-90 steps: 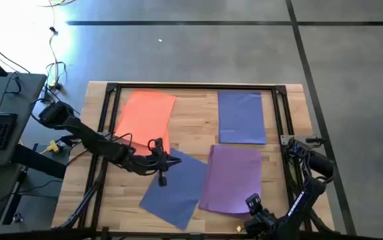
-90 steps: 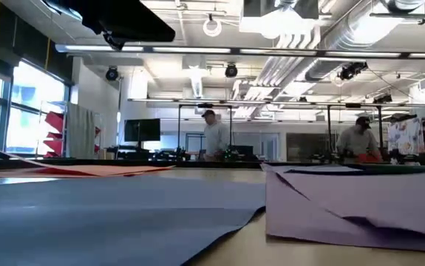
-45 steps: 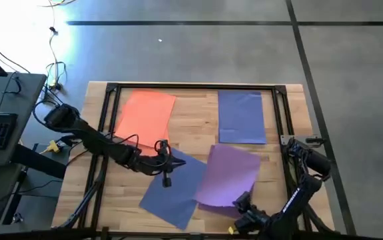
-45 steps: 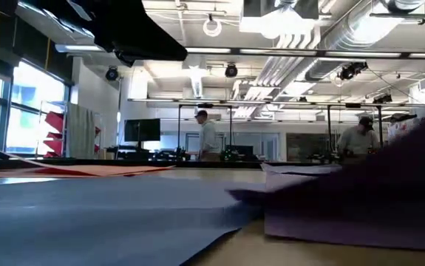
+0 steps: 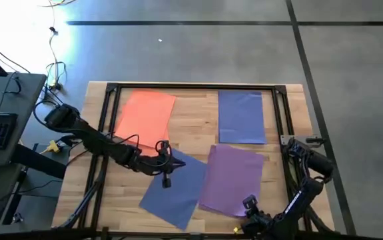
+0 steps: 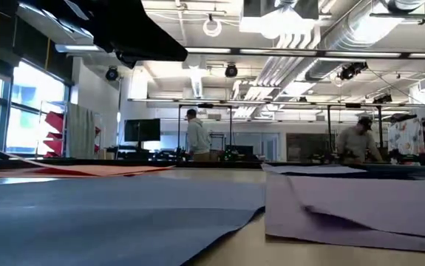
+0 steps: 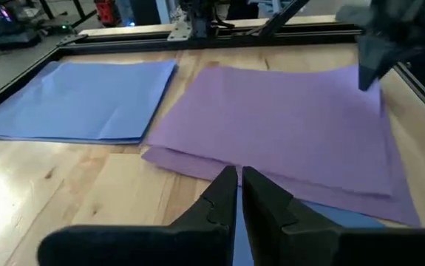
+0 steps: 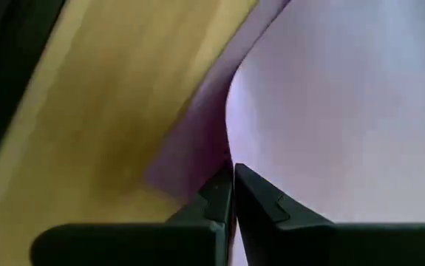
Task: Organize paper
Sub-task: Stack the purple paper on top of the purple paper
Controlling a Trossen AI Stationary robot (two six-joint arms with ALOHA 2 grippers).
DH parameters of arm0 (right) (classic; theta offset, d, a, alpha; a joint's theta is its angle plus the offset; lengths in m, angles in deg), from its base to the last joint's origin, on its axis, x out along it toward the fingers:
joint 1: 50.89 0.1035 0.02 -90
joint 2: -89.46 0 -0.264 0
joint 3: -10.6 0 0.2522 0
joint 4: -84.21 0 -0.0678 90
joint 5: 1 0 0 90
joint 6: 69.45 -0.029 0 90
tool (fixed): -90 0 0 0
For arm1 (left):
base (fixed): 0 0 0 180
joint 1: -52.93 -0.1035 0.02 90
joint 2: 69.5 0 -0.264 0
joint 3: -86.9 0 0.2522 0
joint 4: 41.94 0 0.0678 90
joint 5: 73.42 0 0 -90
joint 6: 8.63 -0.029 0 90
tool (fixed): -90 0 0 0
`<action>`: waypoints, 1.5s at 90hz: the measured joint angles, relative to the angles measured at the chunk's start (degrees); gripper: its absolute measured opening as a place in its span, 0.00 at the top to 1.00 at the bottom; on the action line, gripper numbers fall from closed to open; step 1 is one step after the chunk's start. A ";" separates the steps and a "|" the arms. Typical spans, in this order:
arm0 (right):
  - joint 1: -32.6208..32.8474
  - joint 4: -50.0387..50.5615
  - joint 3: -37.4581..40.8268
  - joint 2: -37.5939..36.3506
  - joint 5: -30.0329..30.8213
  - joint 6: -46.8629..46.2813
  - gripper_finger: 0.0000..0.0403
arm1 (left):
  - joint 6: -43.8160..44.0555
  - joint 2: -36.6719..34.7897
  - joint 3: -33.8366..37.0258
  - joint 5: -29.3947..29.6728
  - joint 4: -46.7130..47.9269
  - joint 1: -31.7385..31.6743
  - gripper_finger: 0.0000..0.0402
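At the desk's (image 5: pixel 194 120) near edge, the right end effector (image 5: pixel 250 202) is pinching the purple paper (image 5: pixel 234 177) by its edge; the left end effector (image 5: pixel 166 181), fingers pressed together, is hovering over the blue sheet (image 5: pixel 174 187).

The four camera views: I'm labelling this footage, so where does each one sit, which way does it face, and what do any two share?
High: above, straight down on the table; both arms.
Low: tabletop height, across the blue paper into the room; an arm overhead.
Left wrist: past the shut left gripper toward the purple paper.
Right wrist: the right gripper shut on that paper's edge.
Shared: the purple paper, in all four.
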State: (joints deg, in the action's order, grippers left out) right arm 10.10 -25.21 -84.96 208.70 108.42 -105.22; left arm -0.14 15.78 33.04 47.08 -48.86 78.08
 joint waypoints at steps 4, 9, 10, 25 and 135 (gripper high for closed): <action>0.25 -1.58 0.72 0.00 -1.53 0.75 1.00 | 0.19 0.00 0.00 0.00 -0.08 0.00 1.00; 0.37 -2.15 0.98 -0.04 -1.35 1.58 1.00 | 0.28 -0.01 0.00 0.02 -0.22 0.00 1.00; 0.37 -2.17 0.98 -0.04 -1.04 1.69 1.00 | 0.28 -0.02 -0.01 0.02 -0.25 -0.01 1.00; -0.64 2.22 -2.43 0.02 14.42 6.86 1.00 | 0.31 -0.02 -0.01 0.02 -0.33 0.00 1.00; -4.08 -4.67 -7.46 0.02 28.99 16.22 1.00 | -0.14 -0.04 -0.02 0.07 -2.03 0.00 1.00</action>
State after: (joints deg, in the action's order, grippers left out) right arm 6.02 -29.88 -92.42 208.72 137.41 -89.00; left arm -0.28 15.74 33.02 47.15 -50.89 78.08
